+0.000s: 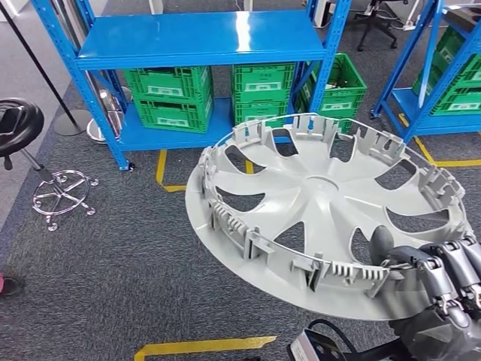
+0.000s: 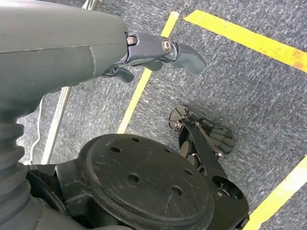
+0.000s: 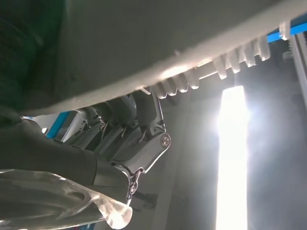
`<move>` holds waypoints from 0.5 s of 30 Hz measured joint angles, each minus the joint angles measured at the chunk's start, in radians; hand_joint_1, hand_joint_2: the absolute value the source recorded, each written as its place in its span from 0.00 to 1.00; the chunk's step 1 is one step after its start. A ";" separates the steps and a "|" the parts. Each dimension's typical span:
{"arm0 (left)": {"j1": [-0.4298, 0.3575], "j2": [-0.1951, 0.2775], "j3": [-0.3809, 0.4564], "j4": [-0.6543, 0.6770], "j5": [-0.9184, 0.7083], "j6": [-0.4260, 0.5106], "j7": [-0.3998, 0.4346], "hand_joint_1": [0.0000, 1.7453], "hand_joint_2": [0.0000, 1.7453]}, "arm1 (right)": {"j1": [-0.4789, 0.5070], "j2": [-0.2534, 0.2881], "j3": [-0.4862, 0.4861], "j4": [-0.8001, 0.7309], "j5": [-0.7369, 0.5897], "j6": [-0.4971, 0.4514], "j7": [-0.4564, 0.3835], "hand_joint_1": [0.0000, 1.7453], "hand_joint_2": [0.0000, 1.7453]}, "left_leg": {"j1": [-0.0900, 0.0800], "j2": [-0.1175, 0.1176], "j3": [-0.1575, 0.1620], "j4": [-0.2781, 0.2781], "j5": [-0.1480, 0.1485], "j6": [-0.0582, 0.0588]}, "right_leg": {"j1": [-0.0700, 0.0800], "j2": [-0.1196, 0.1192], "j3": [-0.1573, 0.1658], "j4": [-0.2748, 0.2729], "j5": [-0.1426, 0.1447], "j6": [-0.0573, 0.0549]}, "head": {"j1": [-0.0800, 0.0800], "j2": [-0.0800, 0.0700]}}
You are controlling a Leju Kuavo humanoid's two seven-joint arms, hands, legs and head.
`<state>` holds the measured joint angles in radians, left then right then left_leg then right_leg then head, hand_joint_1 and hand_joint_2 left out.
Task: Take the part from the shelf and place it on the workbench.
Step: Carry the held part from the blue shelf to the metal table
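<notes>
The part is a large silver-grey wheel cover (image 1: 318,203), inner side up, held out in the air over the carpet and tilted slightly. My right hand (image 1: 440,282) grips its near right rim, fingers over the top and thumb underneath. In the right wrist view the cover's rim (image 3: 152,43) runs across above the curled fingers (image 3: 145,139). The blue shelf (image 1: 198,37) stands behind the cover, its upper board bare. My left hand (image 2: 152,50) hangs over the floor holding nothing; I cannot tell how its fingers stand.
Green crates (image 1: 170,94) sit on the shelf's lower level. A second blue rack with crates (image 1: 448,68) stands at the right. A black stool (image 1: 19,124) on a chrome base is at the left. Yellow floor tape (image 1: 204,346) crosses the carpet near me.
</notes>
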<state>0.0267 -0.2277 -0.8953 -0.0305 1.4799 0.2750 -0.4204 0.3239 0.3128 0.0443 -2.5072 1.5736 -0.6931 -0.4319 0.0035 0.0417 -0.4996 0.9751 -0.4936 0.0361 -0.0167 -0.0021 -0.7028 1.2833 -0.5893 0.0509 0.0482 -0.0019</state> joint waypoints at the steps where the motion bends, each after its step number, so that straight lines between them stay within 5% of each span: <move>1: 0.000 0.000 0.000 0.000 0.000 0.000 0.000 0.00 1.00 | 0.001 0.000 0.000 0.000 0.000 0.000 0.000 1.00 1.00 | 0.003 0.006 0.001 0.001 -0.002 -0.004 | -0.005 -0.003 0.021 -0.033 0.024 0.006 | 0.000 0.000; 3: 0.000 0.001 0.001 0.000 0.000 0.000 0.000 0.00 1.00 | 0.001 0.000 0.000 0.000 0.000 0.000 -0.002 1.00 1.00 | 0.009 0.018 0.004 0.009 -0.009 -0.018 | -0.011 -0.034 0.096 -0.168 0.080 0.020 | 0.002 0.000; 5: 0.000 0.002 0.005 0.002 0.000 -0.001 0.000 0.00 1.00 | 0.000 0.000 0.000 0.000 0.000 0.000 -0.004 1.00 1.00 | 0.006 0.029 0.002 0.023 -0.019 -0.035 | -0.011 -0.065 0.142 -0.254 0.095 0.015 | 0.008 0.000; 8: -0.002 0.003 0.011 0.003 0.000 -0.002 0.003 0.00 1.00 | 0.001 0.000 0.000 0.000 0.000 0.000 -0.006 1.00 1.00 | 0.001 0.049 0.004 0.029 -0.023 -0.047 | -0.006 -0.051 0.138 -0.255 0.089 -0.014 | 0.004 0.000; 13: -0.002 0.003 0.013 0.003 0.000 -0.002 0.003 0.00 1.00 | 0.003 0.000 0.000 0.000 0.000 0.000 -0.006 1.00 1.00 | 0.004 0.052 0.005 0.031 -0.028 -0.052 | -0.005 -0.039 0.135 -0.254 0.091 -0.023 | 0.004 0.000; 15: -0.003 0.003 0.015 0.003 0.000 -0.003 0.003 0.00 1.00 | 0.004 0.000 0.000 0.000 0.000 0.000 -0.008 1.00 1.00 | 0.007 0.025 -0.016 0.087 -0.069 -0.057 | -0.004 -0.025 0.132 -0.255 0.094 -0.033 | 0.001 0.000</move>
<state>0.0241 -0.2247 -0.8803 -0.0279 1.4801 0.2721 -0.4170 0.3283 0.3128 0.0444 -2.5076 1.5740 -0.6931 -0.4397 0.0104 0.0666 -0.5154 1.0618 -0.5624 -0.0213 -0.0212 -0.0270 -0.5706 1.0284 -0.4950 0.0176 0.0489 -0.0018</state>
